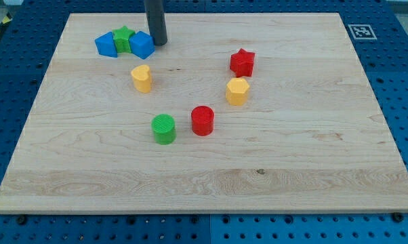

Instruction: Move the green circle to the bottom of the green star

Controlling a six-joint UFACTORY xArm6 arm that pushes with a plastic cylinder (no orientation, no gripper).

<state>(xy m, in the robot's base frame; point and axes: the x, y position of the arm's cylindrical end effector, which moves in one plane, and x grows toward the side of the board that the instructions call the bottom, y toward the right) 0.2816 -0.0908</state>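
The green circle [164, 128] is a short green cylinder on the wooden board, left of centre. The green star [124, 37] sits near the view's top left, wedged between two blue blocks: one [107, 45] on its left and a blue cube [142, 45] on its right. My tip [158, 42] is the lower end of a dark rod coming down from the view's top. It stands just right of the blue cube, touching or nearly touching it, and far above the green circle in the view.
A yellow heart [142, 78] lies between the star group and the green circle. A red cylinder [202, 120] stands right of the green circle. A yellow hexagon [236, 91] and a red star [242, 62] lie further right. Blue pegboard [21, 81] surrounds the board.
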